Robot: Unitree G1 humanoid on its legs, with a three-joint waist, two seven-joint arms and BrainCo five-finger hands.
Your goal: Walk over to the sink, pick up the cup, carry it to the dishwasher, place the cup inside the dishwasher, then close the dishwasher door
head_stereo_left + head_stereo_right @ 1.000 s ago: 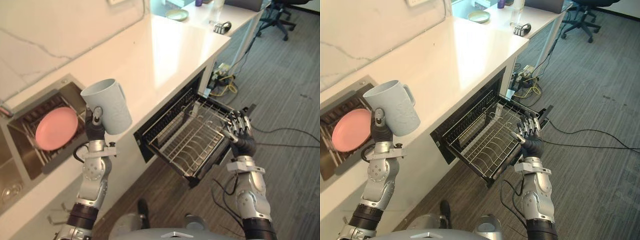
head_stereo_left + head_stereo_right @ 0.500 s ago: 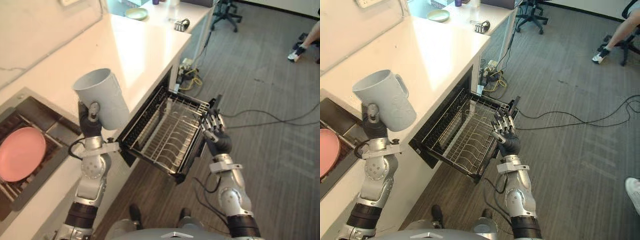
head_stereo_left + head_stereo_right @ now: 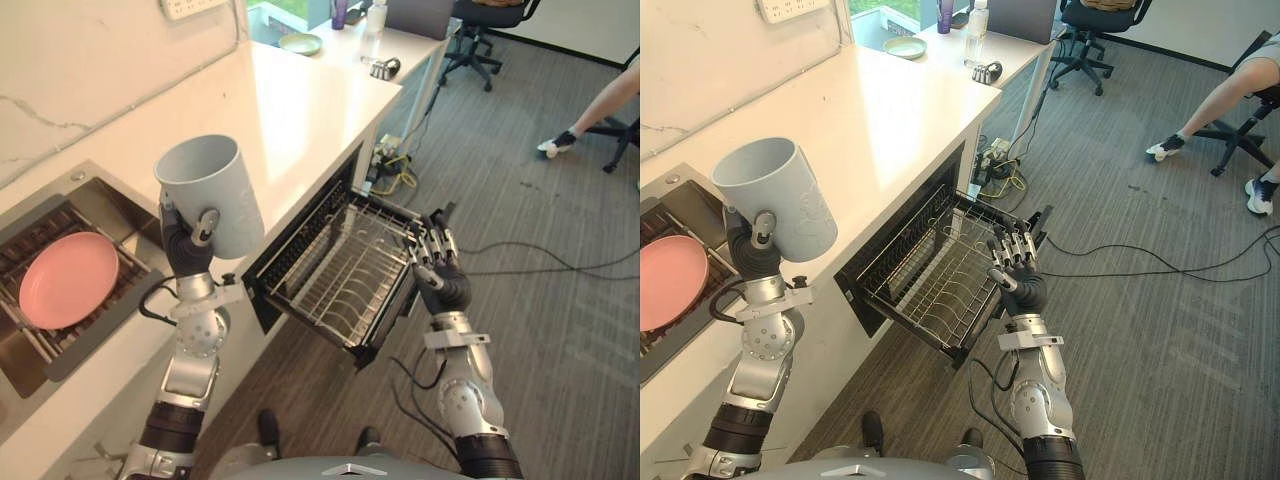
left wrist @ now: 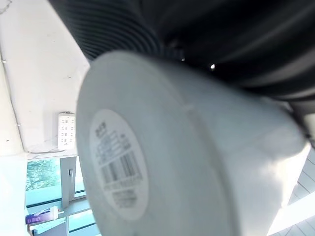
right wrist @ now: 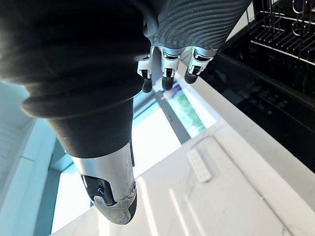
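A pale blue-grey cup (image 3: 208, 195) is held high, mouth up and tilted, over the counter's front edge, with my left hand (image 3: 188, 250) shut on its lower part. The left wrist view shows the cup's labelled base (image 4: 118, 167) from close up. The dishwasher (image 3: 300, 245) under the counter stands open, its wire rack (image 3: 345, 270) pulled out and holding nothing. My right hand (image 3: 440, 272) is open, fingers (image 5: 167, 73) straight and pointing up, beside the rack's outer end.
A pink plate (image 3: 68, 280) lies in the sink (image 3: 100, 205) to my left. The white counter (image 3: 290, 110) runs back to a green plate (image 3: 300, 43). Cables (image 3: 530, 260) cross the floor. An office chair (image 3: 480, 20) and a seated person's leg (image 3: 600, 105) are at the far right.
The whole picture has shifted as the camera moved. The cup stays in my left hand, and my right hand keeps its place by the rack's end.
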